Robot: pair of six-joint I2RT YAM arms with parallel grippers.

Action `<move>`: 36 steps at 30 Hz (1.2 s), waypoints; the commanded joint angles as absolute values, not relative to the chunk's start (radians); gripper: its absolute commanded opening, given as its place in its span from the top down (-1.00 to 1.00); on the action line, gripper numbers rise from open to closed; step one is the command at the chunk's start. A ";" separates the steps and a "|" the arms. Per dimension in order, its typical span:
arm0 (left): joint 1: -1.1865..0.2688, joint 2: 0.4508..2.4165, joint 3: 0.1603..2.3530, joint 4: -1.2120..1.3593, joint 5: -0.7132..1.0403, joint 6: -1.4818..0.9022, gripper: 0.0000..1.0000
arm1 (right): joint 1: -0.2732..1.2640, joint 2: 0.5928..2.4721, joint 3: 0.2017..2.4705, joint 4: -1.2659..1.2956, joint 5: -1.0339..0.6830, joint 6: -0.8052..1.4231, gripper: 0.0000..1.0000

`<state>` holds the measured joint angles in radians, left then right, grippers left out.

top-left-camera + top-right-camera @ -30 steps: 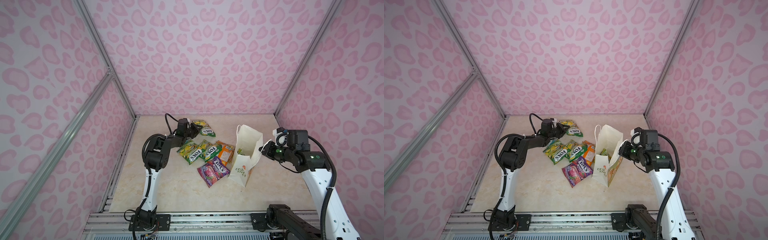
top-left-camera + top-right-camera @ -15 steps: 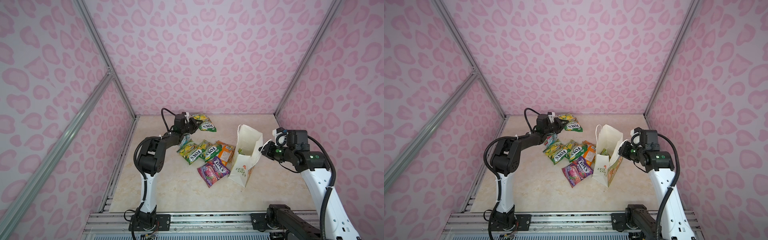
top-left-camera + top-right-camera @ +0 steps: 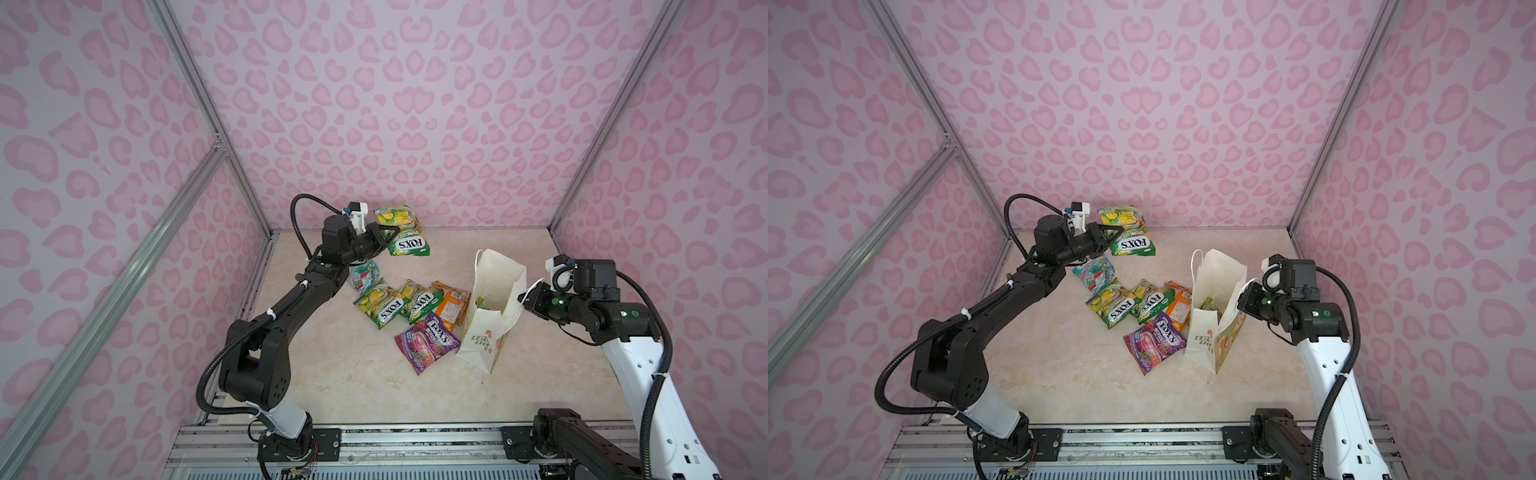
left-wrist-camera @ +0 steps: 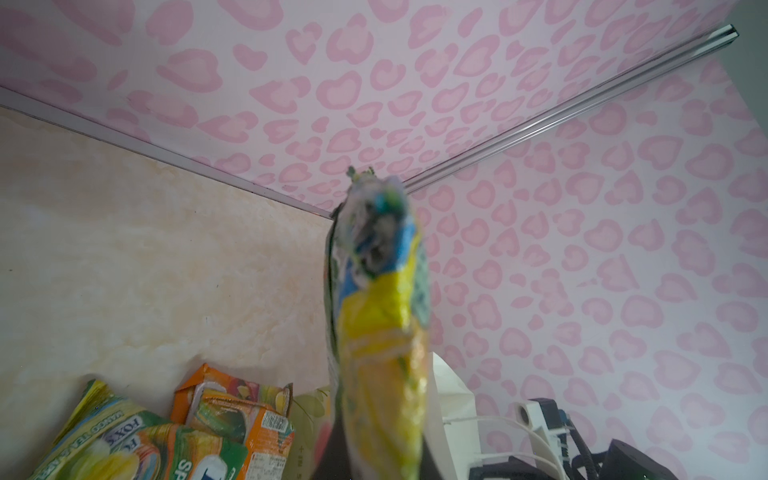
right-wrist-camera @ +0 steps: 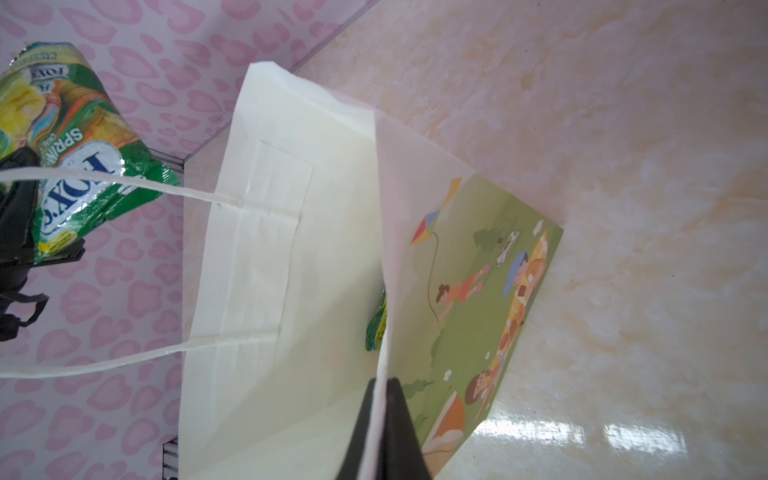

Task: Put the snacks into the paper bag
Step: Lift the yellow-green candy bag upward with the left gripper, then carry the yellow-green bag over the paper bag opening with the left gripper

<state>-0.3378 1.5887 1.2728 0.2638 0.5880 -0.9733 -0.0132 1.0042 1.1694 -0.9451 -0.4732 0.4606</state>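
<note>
Black-fingered, the left gripper is clamped on the edge of a green pouch. That pouch hangs in the air over the far side of the table, well apart from the bag. The right gripper is pinched tight on the bag's rim. The bag stands open with an inner pouch showing. Beside it lie a teal pouch, a green pair, an orange pouch and a purple pouch.

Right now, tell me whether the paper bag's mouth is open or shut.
Open. The paper bag stands with its mouth gaping upward; the right gripper pinches one wall's rim, and a green pouch shows inside.
</note>
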 commanded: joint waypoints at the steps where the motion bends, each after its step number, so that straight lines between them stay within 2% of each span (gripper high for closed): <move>1: -0.354 1.484 1.267 0.158 0.586 -0.865 0.78 | -0.012 1.002 1.176 -0.949 -0.460 0.441 1.00; 8: -0.417 1.323 1.336 -0.017 0.541 -0.769 0.79 | -0.016 1.007 1.183 -0.951 -0.454 0.434 1.00; 14: -0.548 1.326 1.529 -0.163 0.467 -0.664 0.80 | -0.021 1.001 1.190 -0.960 -0.443 0.429 1.00; 27: -0.922 1.640 2.033 -0.493 0.258 -0.397 0.81 | -0.022 0.983 1.168 -0.953 -0.450 0.435 1.00; 36: -1.008 1.936 2.366 -0.714 0.105 -0.335 0.81 | -0.022 0.977 1.171 -0.956 -0.454 0.434 1.00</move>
